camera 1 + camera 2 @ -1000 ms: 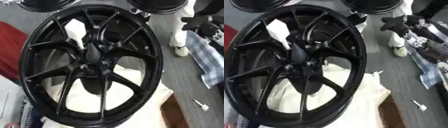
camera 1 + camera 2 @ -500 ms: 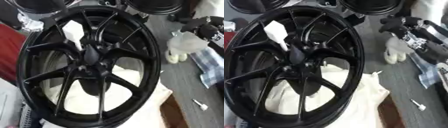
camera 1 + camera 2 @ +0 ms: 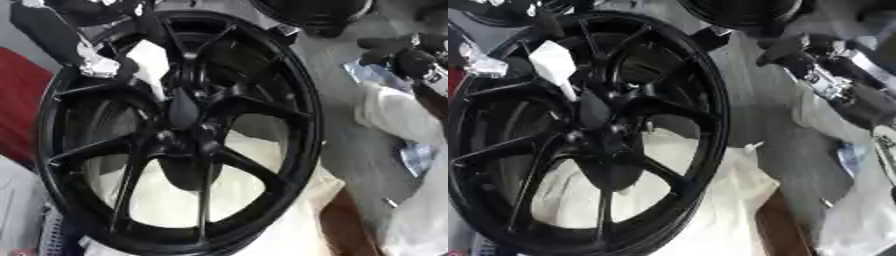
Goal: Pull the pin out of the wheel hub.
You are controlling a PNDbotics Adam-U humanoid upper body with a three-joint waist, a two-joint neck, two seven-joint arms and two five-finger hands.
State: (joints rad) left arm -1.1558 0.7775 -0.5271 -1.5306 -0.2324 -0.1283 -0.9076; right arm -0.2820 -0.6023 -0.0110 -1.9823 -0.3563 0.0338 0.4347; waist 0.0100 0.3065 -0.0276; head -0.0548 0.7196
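A large black spoked wheel (image 3: 262, 105) lies tilted on pale cloth and fills the view. Its hub (image 3: 185, 134) sits at the centre, with a dark tapered piece (image 3: 181, 107) standing up from it. A white wedge-shaped piece (image 3: 154, 64) sticks out between the spokes just above the hub. My left hand (image 3: 98, 64), black with a silver joint, comes in from the upper left and sits at the rim beside the white piece. My right hand (image 3: 787, 50) hovers off the wheel at the upper right, fingers relaxed and empty.
Pale cloth (image 3: 728, 200) lies under the wheel. More black wheels (image 3: 315, 12) stand at the far edge. A red cloth (image 3: 19, 115) is on the left. A person's pale trouser legs and a small white bit (image 3: 388, 202) are on the grey floor at right.
The whole picture has hardly shifted, so the camera stayed put. My left arm has come in from the upper left to the rim by the white piece. My right hand stays at upper right.
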